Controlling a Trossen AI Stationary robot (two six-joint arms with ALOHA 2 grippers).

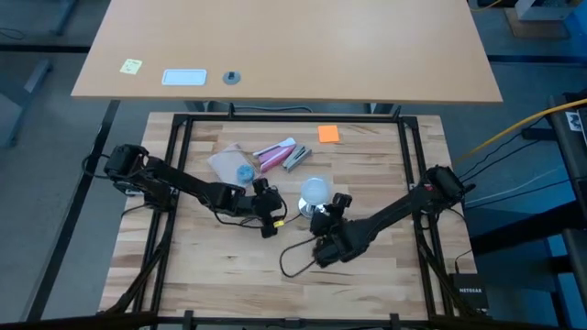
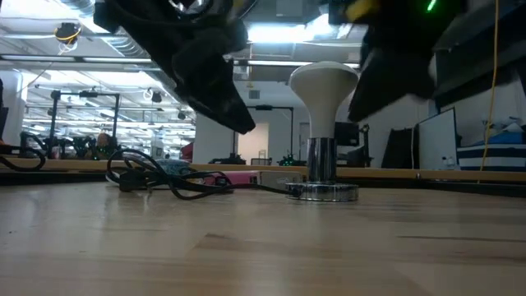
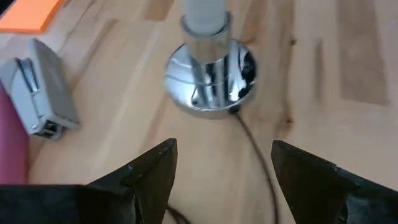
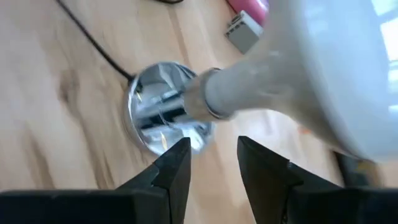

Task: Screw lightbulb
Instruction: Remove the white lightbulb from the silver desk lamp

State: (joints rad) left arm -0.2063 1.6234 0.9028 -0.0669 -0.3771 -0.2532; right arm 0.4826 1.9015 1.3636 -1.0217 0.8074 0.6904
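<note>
The frosted-white lightbulb (image 2: pixel 325 85) stands upright with its neck in the silvery socket (image 2: pixel 321 164), whose round base rests on the wooden table (image 1: pixel 229 266) near the middle. My left gripper (image 3: pixel 224 146) hovers open just left of the socket (image 3: pixel 211 78), pointing slantwise down at it, with nothing between its fingers. My right gripper (image 4: pixel 214 146) is raised on the socket's near-right side, its fingers apart and empty, the bulb (image 4: pixel 323 68) and socket (image 4: pixel 163 106) in front of it. In the high view the left gripper (image 1: pixel 271 220) and right gripper (image 1: pixel 339 203) flank the bulb (image 1: pixel 315 190).
A thin black cord (image 1: pixel 293 257) runs from the socket toward the left. Behind the bulb lie a pink-and-white tube (image 1: pixel 275 154), a small grey part (image 3: pixel 37 87), a clear bag (image 1: pixel 234 167) and an orange note (image 1: pixel 328 134). A black frame (image 1: pixel 179 165) borders the table.
</note>
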